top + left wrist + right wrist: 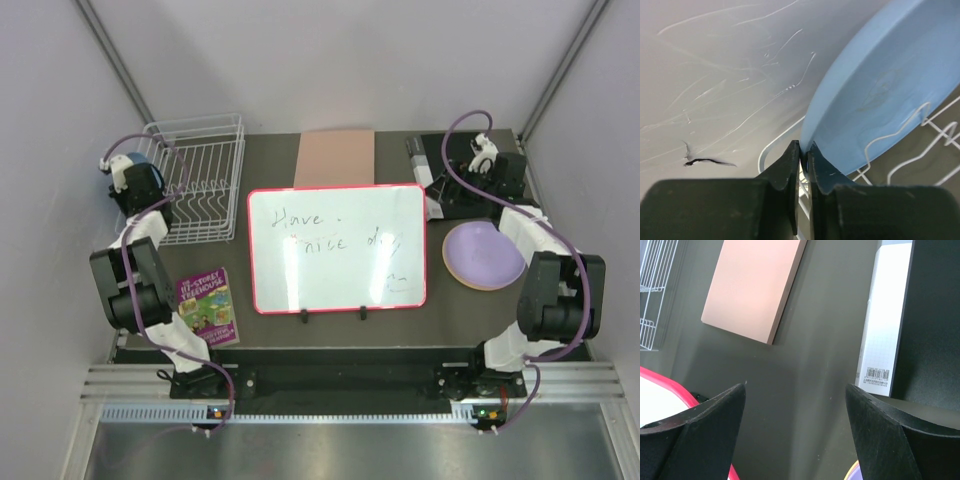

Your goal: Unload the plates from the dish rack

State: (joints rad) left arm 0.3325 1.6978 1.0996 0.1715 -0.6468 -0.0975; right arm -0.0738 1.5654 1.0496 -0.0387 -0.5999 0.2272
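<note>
The white wire dish rack (205, 180) stands at the far left of the table. My left gripper (138, 182) is at its left end, shut on the rim of the light blue plate (133, 161). In the left wrist view the gripper (804, 146) pinches the plate's (880, 85) lower edge, and the plate stands tilted over the rack wires (900, 131). The pinkish-lilac plate (483, 254) lies flat at the right, with an orange-yellow rim (487, 288) showing under it. My right gripper (447, 187) is open and empty above the table (796, 386), beyond that stack.
A red-framed whiteboard (337, 248) lies in the middle. A pink board (335, 158) lies behind it and also shows in the right wrist view (757, 285). A black-and-white box (885, 315) sits at the far right. A colourful book (207, 307) lies at the near left.
</note>
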